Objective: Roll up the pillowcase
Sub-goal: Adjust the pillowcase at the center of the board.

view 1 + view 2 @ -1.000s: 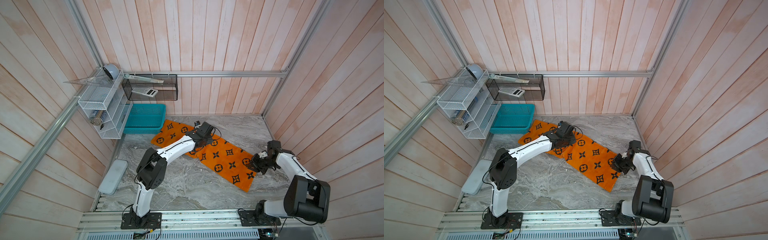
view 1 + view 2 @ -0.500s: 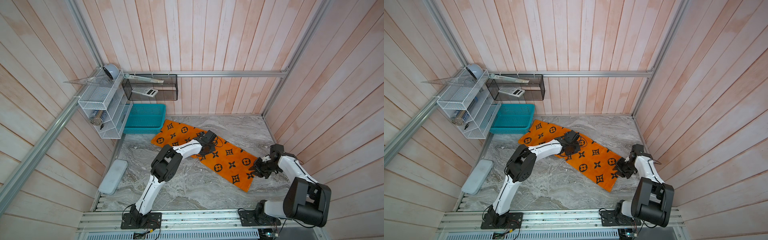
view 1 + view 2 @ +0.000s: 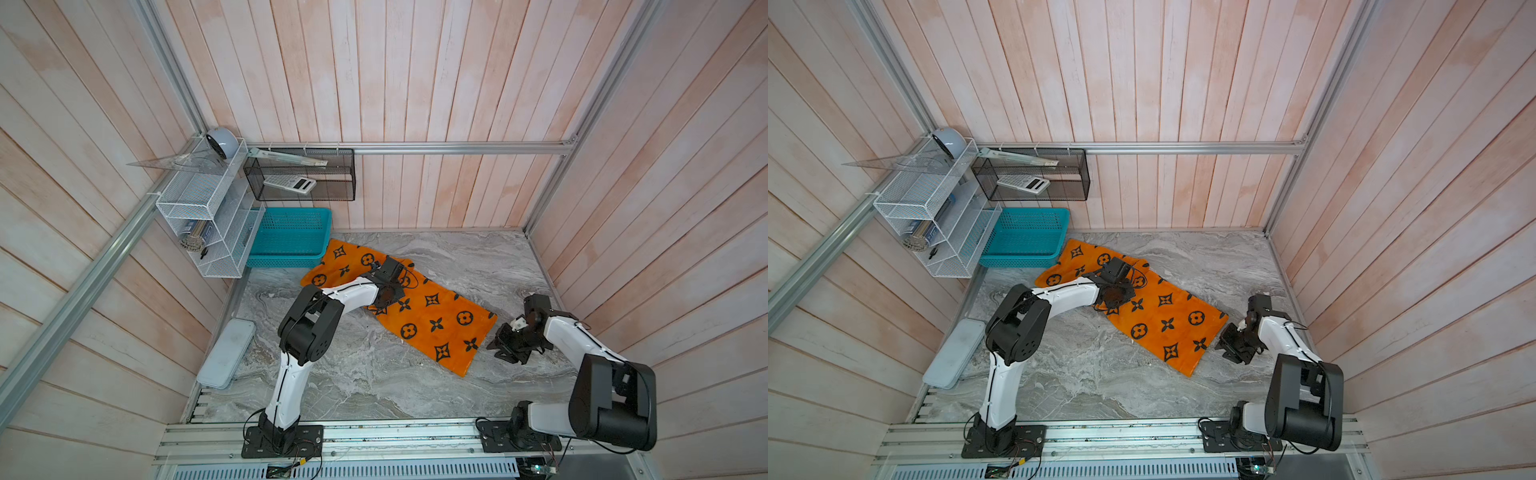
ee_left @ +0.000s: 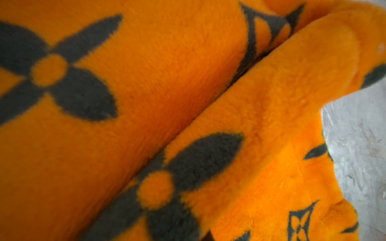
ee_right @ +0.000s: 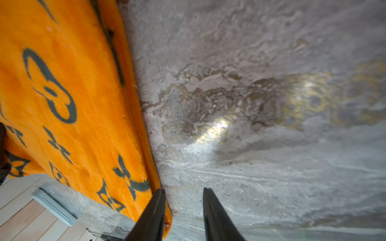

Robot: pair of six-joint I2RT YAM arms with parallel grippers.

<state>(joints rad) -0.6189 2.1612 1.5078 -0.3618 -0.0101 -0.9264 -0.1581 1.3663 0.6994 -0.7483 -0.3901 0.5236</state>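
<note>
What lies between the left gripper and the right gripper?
The flat stretch of the pillowcase, then a thin strip of bare table beside the right gripper; both top views show it.

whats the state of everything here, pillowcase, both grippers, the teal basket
pillowcase: lying mostly flat, not rolled yet, one small fold at its far edge
left gripper: shut, down on the pillowcase by that fold; whether it grips cloth is hidden
right gripper: open, empty, beside the pillowcase's end nearest it
basket: empty
</note>
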